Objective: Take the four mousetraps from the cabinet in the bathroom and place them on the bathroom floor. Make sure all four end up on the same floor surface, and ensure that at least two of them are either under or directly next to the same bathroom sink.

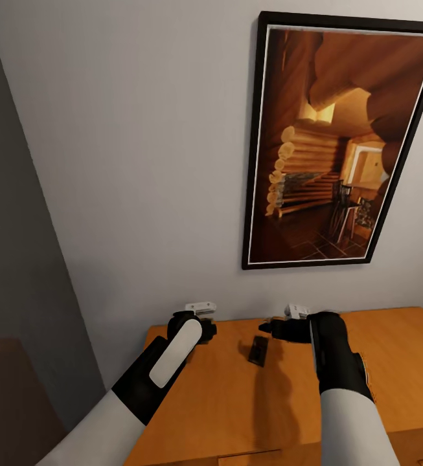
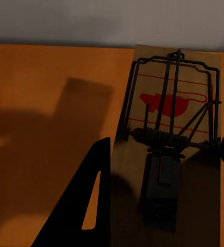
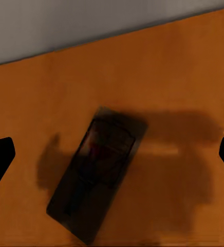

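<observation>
Mousetraps were being fetched from the cabinet top. One mousetrap lay flat between both arms. The right hand hovered wide open above it, needing descent; the left hand straddled another trap, grip uncertain.

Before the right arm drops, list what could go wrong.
1. The loose trap lies flat on the cabinet, skewed to the open right jaws; they may nudge it rather than pinch it.
2. The held trap seems gripped by the left jaws just at its thin edges, so it could slip out.
3. The wall is close behind both arms; reaching forward risks a bump.
</observation>
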{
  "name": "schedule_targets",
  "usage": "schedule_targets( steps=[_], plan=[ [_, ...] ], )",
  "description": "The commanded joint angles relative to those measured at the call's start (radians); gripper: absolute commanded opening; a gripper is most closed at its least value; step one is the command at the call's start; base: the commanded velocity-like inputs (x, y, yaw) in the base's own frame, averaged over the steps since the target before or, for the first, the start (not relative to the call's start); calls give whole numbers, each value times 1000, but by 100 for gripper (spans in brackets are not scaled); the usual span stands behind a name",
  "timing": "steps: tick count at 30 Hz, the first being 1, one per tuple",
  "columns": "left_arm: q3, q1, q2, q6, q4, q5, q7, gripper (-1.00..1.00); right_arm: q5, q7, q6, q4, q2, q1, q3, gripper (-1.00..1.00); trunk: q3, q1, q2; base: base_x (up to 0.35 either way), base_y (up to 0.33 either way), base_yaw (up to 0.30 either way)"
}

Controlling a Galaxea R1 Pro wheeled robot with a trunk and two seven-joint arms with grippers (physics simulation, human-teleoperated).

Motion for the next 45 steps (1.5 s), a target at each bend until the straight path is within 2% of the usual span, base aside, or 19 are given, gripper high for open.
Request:
schedule_targets(
  steps=[1, 4, 5, 7, 8, 14, 17, 39, 45],
  plan=[
    [-1, -1, 0, 5, -1, 5, 11, -100, 9, -22, 1, 15, 1, -1, 0, 100, -2, 0, -1, 0, 0, 0],
    [-1, -1, 0, 5, 0, 5, 11, -100, 8, -99, -2, 46, 1, -1, 27, 100, -2, 0, -1, 0, 0, 0],
    [-1, -1, 0, 5, 0, 5, 11, -100, 8, -112, -3, 49, 1, -1, 35, 100, -2, 0, -1, 0, 0, 0],
    [-1, -1, 0, 5, 0, 5, 11, -100, 4, -143, -5, 75, 1, -1, 80, 100, -2, 0, -1, 0, 0, 0],
    [-1, -1, 0, 5, 0, 5, 11, -100, 3, -143, -5, 77, 1, -1, 84, 100, -2, 0, -1, 0, 0, 0],
    [-1, -1, 0, 5, 0, 5, 11, -100, -44, -113, -5, 80, 1, -1, 88, 100, -2, 0, -1, 0, 0, 0],
    [-1, -1, 0, 5, 0, 5, 11, -100, -54, -100, -5, 80, 1, -1, 88, 100, -2, 0, -1, 0, 0, 0],
    [-1, -1, 0, 5, 0, 5, 11, -100, -62, -95, -5, 82, 1, -1, 86, 100, -2, 0, -1, 0, 0, 0],
    [-1, -1, 0, 5, 0, 5, 11, -100, -59, -107, -6, 113, 1, -2, 89, 100, -2, 0, -1, 0, 0, 0]
  ],
)
